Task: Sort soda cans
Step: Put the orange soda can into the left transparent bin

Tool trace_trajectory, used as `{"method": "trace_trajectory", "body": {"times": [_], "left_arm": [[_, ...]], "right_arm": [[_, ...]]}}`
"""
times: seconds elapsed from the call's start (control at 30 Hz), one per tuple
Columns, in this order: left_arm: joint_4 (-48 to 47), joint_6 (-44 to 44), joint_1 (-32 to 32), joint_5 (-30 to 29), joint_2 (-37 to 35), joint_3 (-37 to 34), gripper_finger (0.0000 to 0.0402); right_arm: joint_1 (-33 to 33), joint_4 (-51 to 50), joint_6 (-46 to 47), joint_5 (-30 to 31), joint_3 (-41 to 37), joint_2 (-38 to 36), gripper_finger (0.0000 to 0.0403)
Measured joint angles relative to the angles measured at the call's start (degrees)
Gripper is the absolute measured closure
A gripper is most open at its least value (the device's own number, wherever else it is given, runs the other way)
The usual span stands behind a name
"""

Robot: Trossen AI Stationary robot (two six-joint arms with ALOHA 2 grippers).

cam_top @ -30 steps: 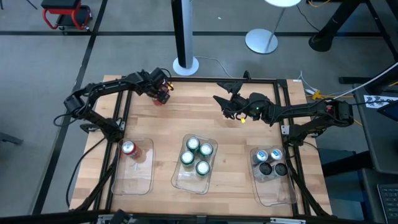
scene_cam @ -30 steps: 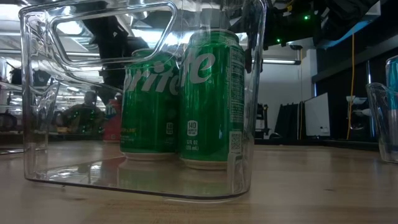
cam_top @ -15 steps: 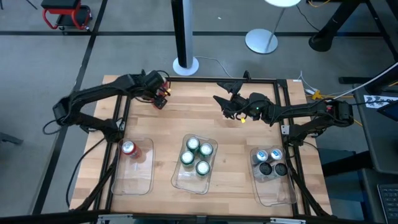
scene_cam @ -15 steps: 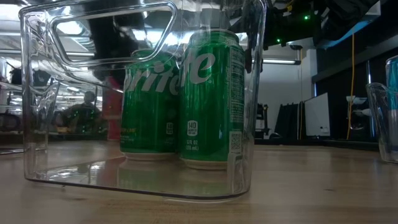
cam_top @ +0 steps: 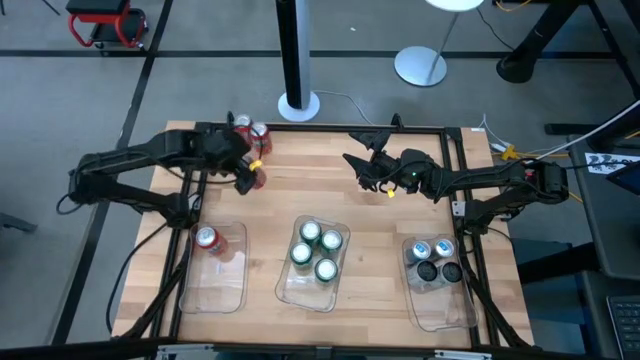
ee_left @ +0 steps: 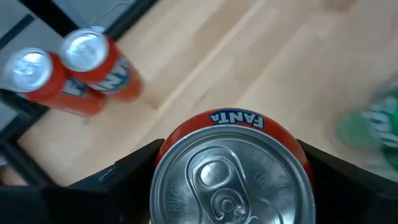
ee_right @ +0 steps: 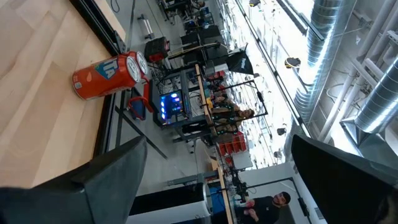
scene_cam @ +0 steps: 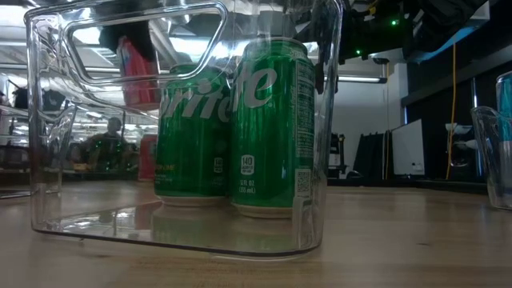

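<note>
My left gripper point(cam_top: 248, 178) is shut on a red can point(ee_left: 231, 180), which hangs above the table's far left part and shows high up in the low view point(scene_cam: 136, 68). Two more red cans point(cam_top: 250, 128) stand on their bases at the far left corner; they also show in the left wrist view point(ee_left: 68, 68). One red can point(cam_top: 207, 238) stands in the left clear tray point(cam_top: 215, 290). Several green cans point(cam_top: 317, 250) stand in the middle tray, and silver-blue and dark cans point(cam_top: 435, 260) in the right tray. My right gripper point(cam_top: 355, 148) is open and empty over the far middle. My left gripper pinches the red can's two opposite sides just under its silver top point(ee_left: 163, 155) between its two fingers point(ee_left: 124, 177). The fingers come from above, pointing down along the can. The can is upright and lifted clear of the table.
A black frame point(cam_top: 400, 128) runs around the wooden table top. The three clear trays stand in a row along the near side. Bare wood lies between the trays and the far edge. In the low view the middle tray's wall point(scene_cam: 48, 160) fills the foreground.
My left gripper has risen with the red can and drawn toward the near edge and a little left. The can, which stood on the table near the far left corner, is now lifted clear. The two red cans behind it have come into sight.
</note>
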Motion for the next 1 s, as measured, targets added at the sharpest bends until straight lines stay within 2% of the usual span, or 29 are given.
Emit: {"method": "trace_trajectory", "body": {"times": [0.37,1.0], "left_arm": [[-4.46,-16.21,-16.99,5.69,-1.1,0.0,0.0094],[-3.83,-43.83,-44.2,5.45,-1.08,0.0,0.0094]], "right_arm": [[-0.01,-0.57,0.0,0.0,0.0,0.0,0.0004],[-0.01,-0.9,0.0,0.0,0.0,-0.01,0.0004]]}}
